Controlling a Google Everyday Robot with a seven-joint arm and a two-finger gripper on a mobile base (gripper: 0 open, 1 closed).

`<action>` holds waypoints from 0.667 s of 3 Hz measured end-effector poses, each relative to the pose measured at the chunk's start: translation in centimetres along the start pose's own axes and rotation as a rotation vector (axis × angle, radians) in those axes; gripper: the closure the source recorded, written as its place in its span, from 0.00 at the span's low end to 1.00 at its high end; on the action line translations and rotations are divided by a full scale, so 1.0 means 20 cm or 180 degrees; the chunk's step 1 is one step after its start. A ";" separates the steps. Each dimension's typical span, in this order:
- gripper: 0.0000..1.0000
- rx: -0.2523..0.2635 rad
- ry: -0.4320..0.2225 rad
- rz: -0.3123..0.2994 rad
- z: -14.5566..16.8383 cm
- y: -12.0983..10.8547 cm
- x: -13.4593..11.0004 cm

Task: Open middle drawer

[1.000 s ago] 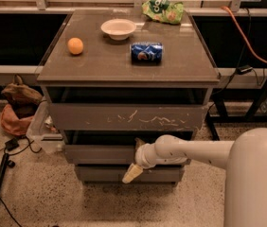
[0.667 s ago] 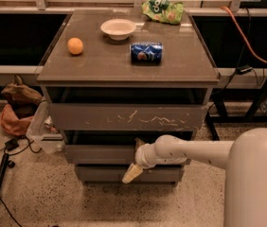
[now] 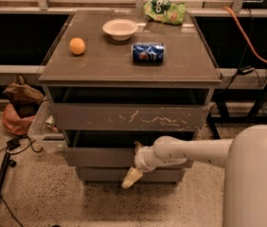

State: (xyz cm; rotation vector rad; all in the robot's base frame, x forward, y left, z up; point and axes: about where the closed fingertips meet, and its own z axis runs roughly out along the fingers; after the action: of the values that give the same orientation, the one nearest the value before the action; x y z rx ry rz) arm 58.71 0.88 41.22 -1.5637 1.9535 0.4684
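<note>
Camera view is showing the gripper (image 3: pixel 134 163) sitting against the middle drawer (image 3: pixel 95 157), lower center of the frame; it is wide open.

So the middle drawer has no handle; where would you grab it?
Probably by the top edge of the middle drawer, from the front: its face is flat, but a dark gap above the edge leaves a lip to hook. The hand sits at that front, near its middle.

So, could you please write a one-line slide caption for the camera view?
Robot's pincer at the middle drawer, below the scratched top drawer; orange, bowl and can on the cabinet.
</note>
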 end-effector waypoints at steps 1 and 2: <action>0.00 -0.0118 0.0039 0.0265 -0.12 0.19 -0.01; 0.00 -0.0119 0.0039 0.0265 -0.12 0.19 -0.01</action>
State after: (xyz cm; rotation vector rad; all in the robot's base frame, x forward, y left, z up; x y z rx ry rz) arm 54.48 0.51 42.81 -1.5158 2.0360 0.5334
